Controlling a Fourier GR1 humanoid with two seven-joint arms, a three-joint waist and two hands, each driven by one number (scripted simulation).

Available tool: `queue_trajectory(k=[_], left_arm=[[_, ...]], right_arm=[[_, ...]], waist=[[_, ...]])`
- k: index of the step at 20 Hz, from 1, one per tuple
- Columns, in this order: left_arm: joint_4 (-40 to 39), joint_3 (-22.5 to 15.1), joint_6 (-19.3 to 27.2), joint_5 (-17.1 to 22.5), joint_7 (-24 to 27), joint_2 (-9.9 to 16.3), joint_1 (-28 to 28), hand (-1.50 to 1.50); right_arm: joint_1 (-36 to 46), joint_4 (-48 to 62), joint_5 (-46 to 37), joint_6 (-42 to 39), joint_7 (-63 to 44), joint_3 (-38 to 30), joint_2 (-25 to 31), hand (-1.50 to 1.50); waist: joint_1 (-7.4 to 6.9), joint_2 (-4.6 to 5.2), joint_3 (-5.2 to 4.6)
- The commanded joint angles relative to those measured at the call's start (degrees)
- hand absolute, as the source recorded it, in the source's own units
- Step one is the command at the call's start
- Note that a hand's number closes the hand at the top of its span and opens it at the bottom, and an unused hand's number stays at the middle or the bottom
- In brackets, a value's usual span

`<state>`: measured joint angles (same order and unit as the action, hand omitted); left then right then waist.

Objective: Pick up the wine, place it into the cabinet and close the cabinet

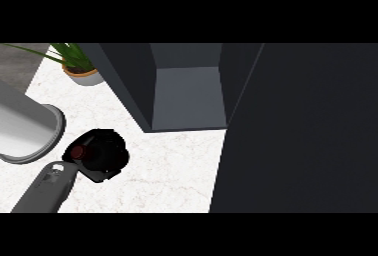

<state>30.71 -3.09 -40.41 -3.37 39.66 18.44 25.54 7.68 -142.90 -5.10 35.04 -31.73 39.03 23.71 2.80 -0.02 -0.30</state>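
The wine bottle (80, 151) shows from above as a dark red cap and neck over the white marble counter, left of centre. My left hand (108, 159) is curled round it, hiding most of the bottle's body. The hand and bottle are just in front of and to the left of the dark cabinet (124, 80). The cabinet stands open, showing a grey inner shelf (187, 97) with nothing on it. Its dark door (295, 130) is swung out and fills the right side of the view. My right hand does not show.
A large grey round container (22, 131) stands at the left edge, close to my left forearm (46, 190). A potted plant (80, 70) sits at the back left beside the cabinet's side wall. White counter (173, 170) lies before the cabinet opening.
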Motion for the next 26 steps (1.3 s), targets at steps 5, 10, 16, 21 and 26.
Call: queue_trajectory(k=[5, 10, 16, 21, 26], left_arm=[[1.0, 1.4, 0.9, 2.4, 12.4, -0.7, -3.3, 1.50], [3.8, 9.3, 21.6, 9.2, 9.1, -8.1, -12.2, 1.50], [17.2, 5.6, 19.4, 11.5, 2.2, -12.0, -18.4, 1.50], [31.0, 1.5, 22.4, 11.4, -2.2, -15.7, -24.9, 1.50], [42.2, -5.0, 27.5, 11.8, -8.9, -18.3, -28.5, 1.50]], right_arm=[[-2.6, -7.1, -1.9, 0.5, -1.2, -1.7, 3.0, -1.50], [-3.8, -7.2, -1.5, 1.8, -0.5, -1.8, 4.3, -1.50], [-6.3, -11.6, -5.1, 2.8, -2.3, 1.3, 5.8, -1.50], [-6.9, -12.7, -3.9, 3.3, -2.0, -1.0, 7.0, -1.50], [-5.8, -8.4, -5.9, 4.7, 0.1, 2.9, 5.0, -1.50]], waist=[[-1.46, -0.08, 0.18], [-2.77, -0.76, 0.30], [-2.52, -0.65, 0.31], [-2.67, -0.59, 0.33], [-2.63, -0.48, 0.30]])
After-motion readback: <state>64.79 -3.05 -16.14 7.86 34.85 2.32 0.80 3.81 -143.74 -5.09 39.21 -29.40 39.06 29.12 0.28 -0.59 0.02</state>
